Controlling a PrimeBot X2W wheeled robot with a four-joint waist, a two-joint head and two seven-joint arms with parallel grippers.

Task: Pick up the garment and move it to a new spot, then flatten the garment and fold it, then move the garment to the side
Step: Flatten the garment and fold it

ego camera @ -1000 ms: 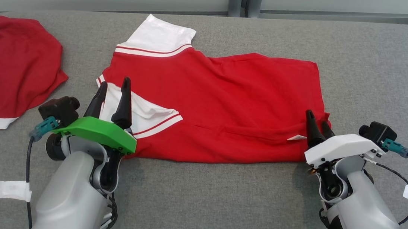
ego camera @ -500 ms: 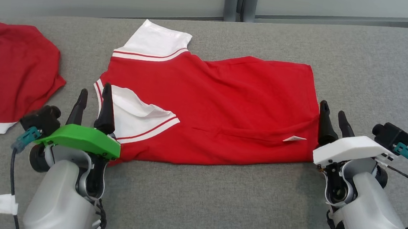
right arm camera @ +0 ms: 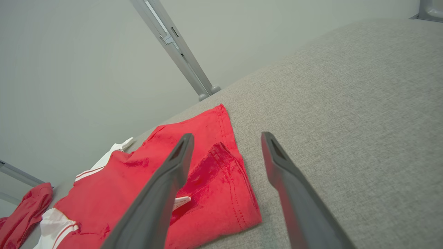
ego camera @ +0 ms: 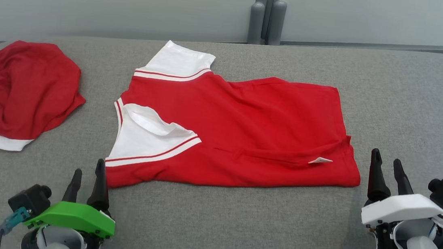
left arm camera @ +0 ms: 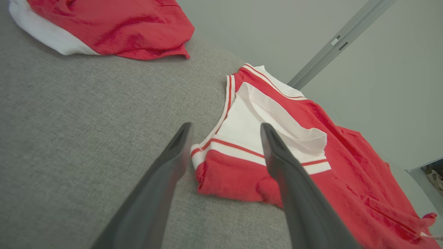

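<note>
The garment [ego camera: 237, 130], a red shirt with white sleeves, is laid flat about the middle of the table [ego camera: 411, 98], and it appears to be doubled over along its length. Its long axis runs crosswise to the robot. The sleeve end [ego camera: 143, 137] is turned toward the left hand [ego camera: 88, 167] and the hem end [ego camera: 345, 169] toward the right hand [ego camera: 386, 156]. A small white label [ego camera: 321, 161] is seen close to the hem end.

Both hands are held off the garment with their fingers spread apart, and nothing is gripped by either. The left hand is placed just beside the garment's near corner at the sleeve end. In the left wrist view that corner [left arm camera: 238, 173] is framed between the two fingers, so the cloth lies straight ahead of this hand. The right hand is placed just past the hem end. In the right wrist view the hem corner [right arm camera: 221, 180] is seen ahead and off to one side, partly behind one finger, with bare table ahead of the other finger.

A second red cloth [ego camera: 22, 85] is heaped beyond the garment's sleeve end, well apart from it.

The left hand is judged slightly better lined up, though each hand is near its own end. A further fold across the long axis, or the shift aside, is judged best taken with one hand at each end. A small turn toward the garment would be needed from the right hand first.
</note>
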